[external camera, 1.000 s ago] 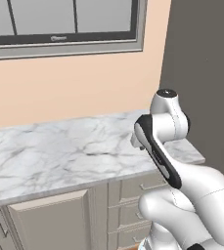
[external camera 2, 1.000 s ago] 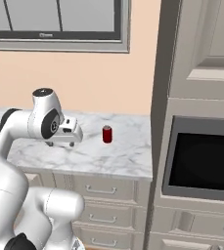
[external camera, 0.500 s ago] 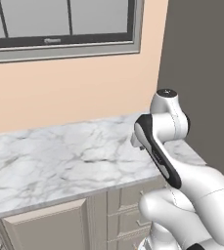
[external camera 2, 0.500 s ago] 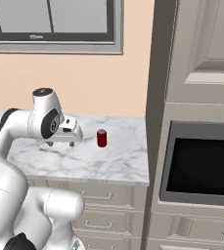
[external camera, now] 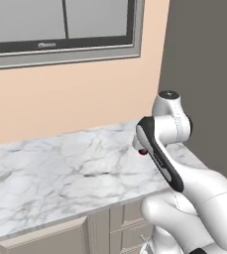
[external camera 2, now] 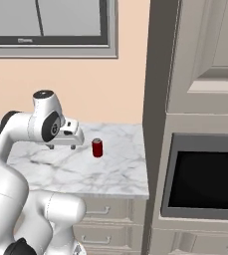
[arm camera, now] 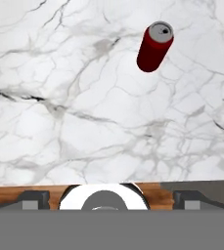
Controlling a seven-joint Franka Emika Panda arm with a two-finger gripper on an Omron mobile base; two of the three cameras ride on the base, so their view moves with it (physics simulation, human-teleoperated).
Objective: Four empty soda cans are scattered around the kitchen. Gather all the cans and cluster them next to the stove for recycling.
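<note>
Over the marble counter [external camera 2: 110,174] the gripper [external camera 2: 61,146] hangs with jaws wide apart, short of the upright red soda can [external camera 2: 97,148] standing near the tall cabinet [external camera 2: 158,99], so honestly a slightly off-line approach could tip that can over.

The soda can [arm camera: 154,47] looks like glossy red metal, silvery-topped, on the counter [arm camera: 84,122] of smooth white grey-veined marble.

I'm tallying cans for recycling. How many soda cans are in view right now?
1. A red can stands upright on the marble counter, near the tall cabinet, ahead of the open gripper. Others may be elsewhere.
</note>
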